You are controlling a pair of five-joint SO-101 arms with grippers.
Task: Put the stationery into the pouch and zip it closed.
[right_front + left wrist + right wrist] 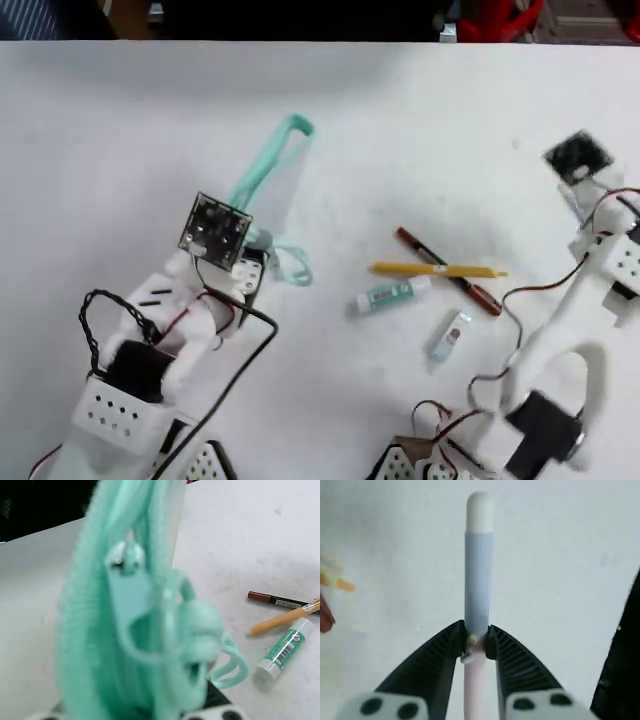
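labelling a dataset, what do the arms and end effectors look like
Both arms are white shells with black servos. The left arm carries a looping black cable; the right arm has red and black wires. The right end effector has black ribbed fingers on a white base.

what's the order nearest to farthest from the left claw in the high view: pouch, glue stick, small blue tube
1. pouch: held in the left claw, left side.
2. glue stick: middle, right of the claw.
3. small blue tube: farther right, beyond the glue stick.

Close-up pouch (85, 630) blurred and cut off by the edge; pen (479, 570) likewise cut off
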